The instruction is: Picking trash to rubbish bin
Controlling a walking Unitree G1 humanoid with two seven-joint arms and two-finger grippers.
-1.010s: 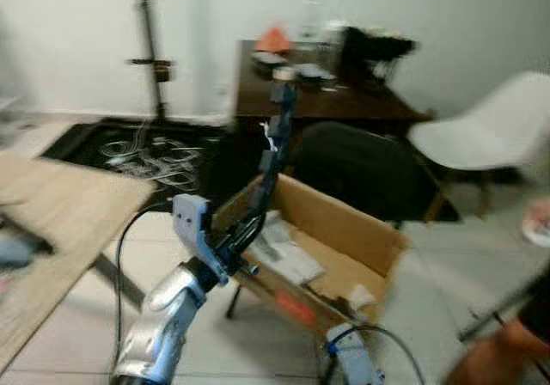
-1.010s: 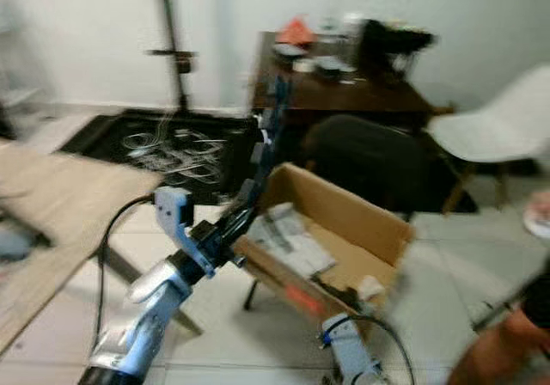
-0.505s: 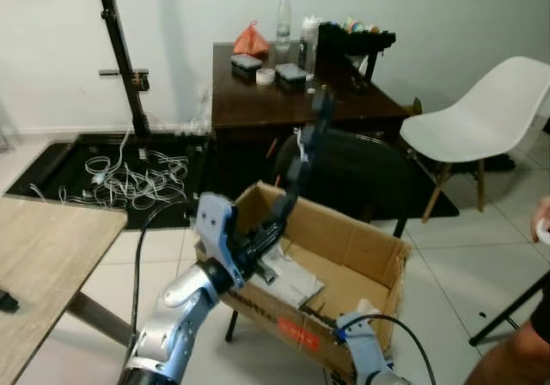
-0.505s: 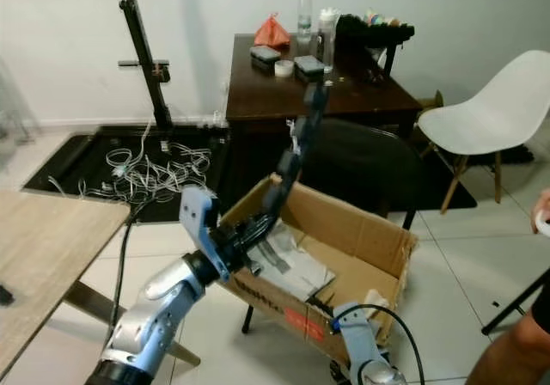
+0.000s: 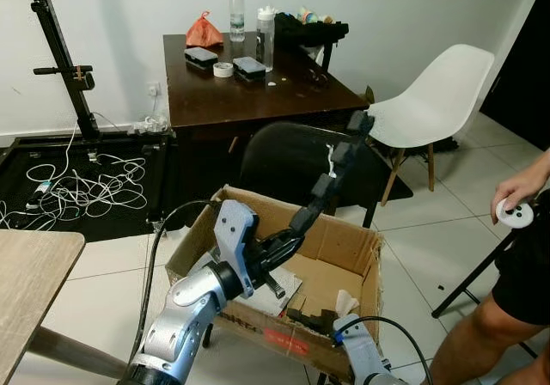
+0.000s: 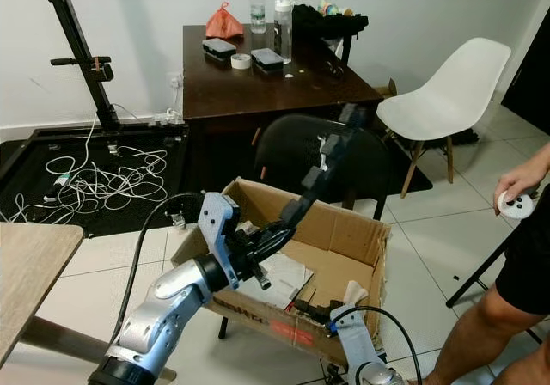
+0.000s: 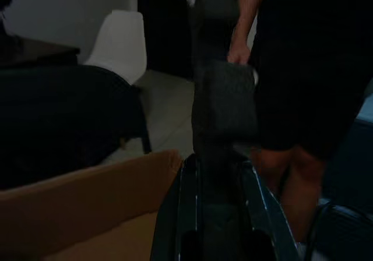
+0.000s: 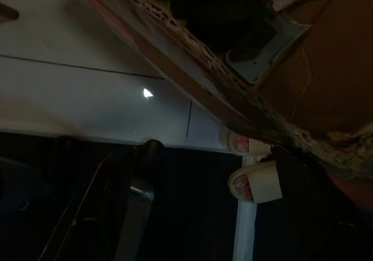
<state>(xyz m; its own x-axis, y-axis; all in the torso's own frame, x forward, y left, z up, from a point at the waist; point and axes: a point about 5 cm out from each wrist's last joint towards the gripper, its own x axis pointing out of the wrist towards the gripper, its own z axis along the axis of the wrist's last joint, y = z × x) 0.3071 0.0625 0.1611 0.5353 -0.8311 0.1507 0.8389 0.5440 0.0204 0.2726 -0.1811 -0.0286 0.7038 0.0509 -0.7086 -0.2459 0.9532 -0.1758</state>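
My left gripper (image 5: 288, 243) is raised over a brown cardboard box (image 5: 344, 230) and is shut on a long black segmented strip (image 5: 337, 166). The strip slants up and to the right, well above the box's far wall. In the left wrist view the strip (image 7: 224, 103) stands up from between the closed fingers (image 7: 186, 191). White papers (image 5: 279, 290) and a crumpled white scrap (image 5: 345, 302) lie inside the box. My right arm (image 5: 357, 355) hangs low at the box's front corner; its wrist view takes in the torn box edge (image 8: 233, 109) and pale floor.
A black chair (image 5: 292, 157) and a dark table (image 5: 249, 93) with bottles stand behind the box, a white chair (image 5: 430, 101) to the right. A person stands at the right, one hand (image 5: 516, 200) on a white controller. Cables (image 5: 77, 174) lie on a black mat at left.
The camera has swung right and the blur has cleared; the box now sits nearer the middle and the person shows more. My left gripper still holds the strip over the box.
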